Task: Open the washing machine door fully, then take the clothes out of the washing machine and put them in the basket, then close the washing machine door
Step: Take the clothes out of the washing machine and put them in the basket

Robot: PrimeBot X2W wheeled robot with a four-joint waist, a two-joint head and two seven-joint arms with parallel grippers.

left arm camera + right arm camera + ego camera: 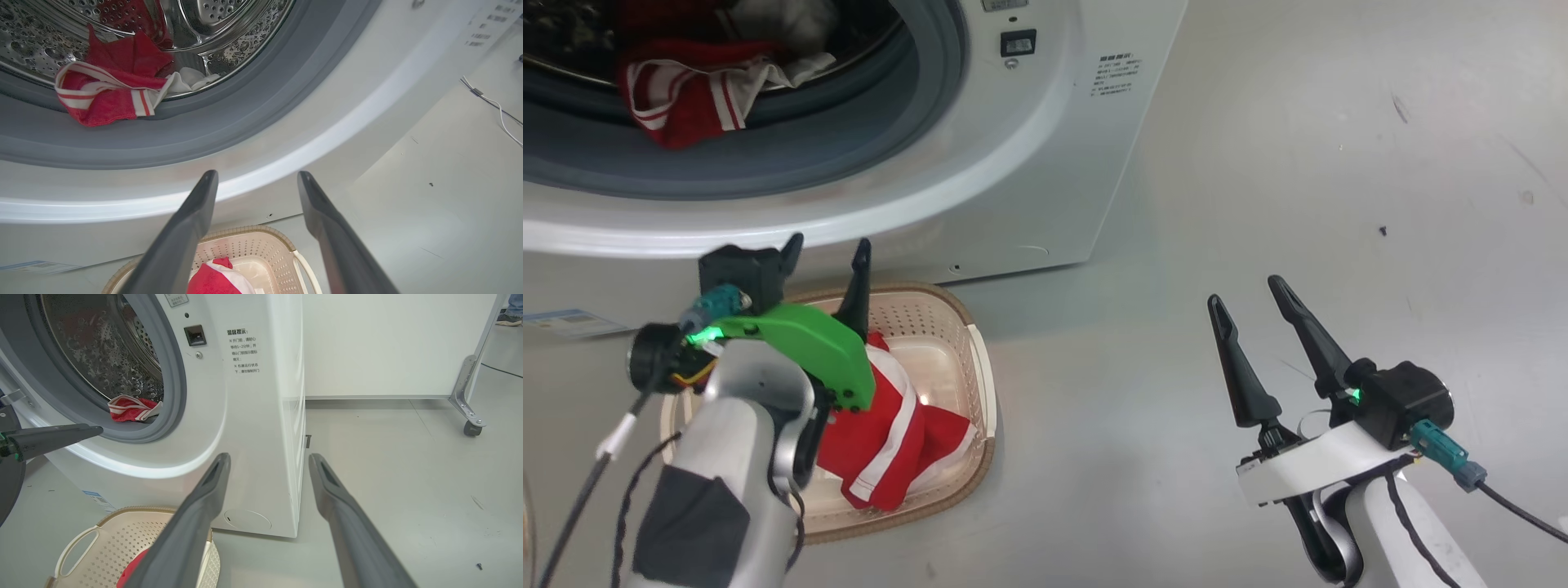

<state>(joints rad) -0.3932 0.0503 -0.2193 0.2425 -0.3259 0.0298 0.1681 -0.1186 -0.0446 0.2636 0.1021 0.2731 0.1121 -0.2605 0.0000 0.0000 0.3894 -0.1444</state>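
The left claw (827, 245) is hovering over the basket (931, 327), its two dark fingers standing spread wide and gripping nothing, their tips pointing toward the lower front of the washing machine (1045, 163). The basket is sitting on the grey floor (1298, 204) just in front of the machine, and a red garment (890, 433) with white stripes is lying crumpled inside it, partly hidden beneath the left forearm. The machine's round mouth is standing open, and a second red garment (682, 102), striped in white, is hanging over the lower edge of the steel drum onto the grey gasket (792, 155), with a bit of white fabric beside it. The right claw (1245, 290) is hanging well apart to the right above bare floor, its fingers likewise spread and holding nothing.
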